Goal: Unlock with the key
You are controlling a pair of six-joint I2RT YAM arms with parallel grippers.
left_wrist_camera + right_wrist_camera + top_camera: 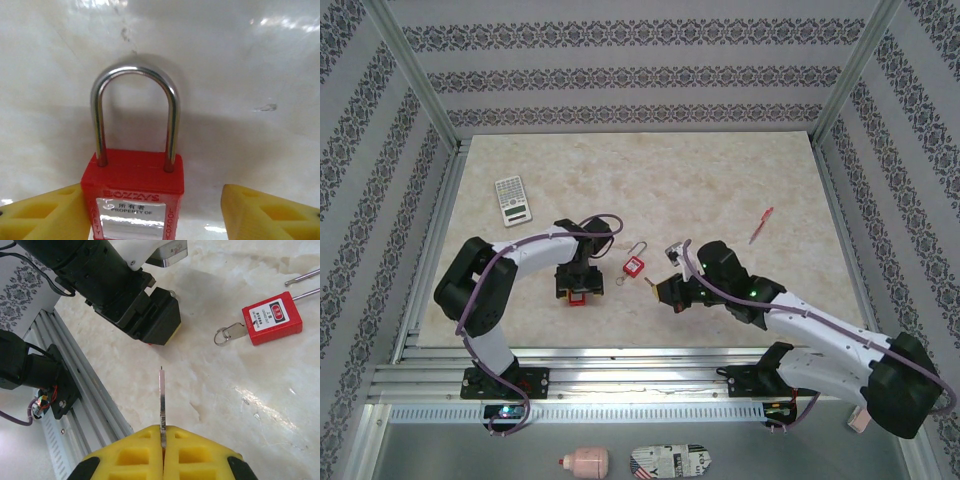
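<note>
Nearest the arm bases, on the grey strip in front of the rails: a pink bottle (585,462) and a patterned pouch (670,462), lying aside and, by my reading, no part of the job.

Next out, right fingers (130,455), yellow, moulded: closed flat on a thin silver metal key (161,400). The blade was seen edge-on, projecting straight ahead past the tips and clear of the pale marbled surface (240,405). It was probably held so to leave the blade free for a keyhole.

Beside them, left fingers (40,217), yellow: open, one on each side of a red plastic padlock (132,190). The body lay flat, label up, with the steel shackle (135,75) seated in both holes, hence locked. One finger looked to sit against the body and the other stood apart, so no grip yet. Likely purpose: to pin the lock steady for the key.

Between the two arms, a second red padlock (633,265) lay loose, with a ring-bearing metal tab at its base. Whether that tab was a key could not be told.

Farthest off: a red pen (761,226) to the right and a white calculator (513,199) to the left, both well apart from the locks.
</note>
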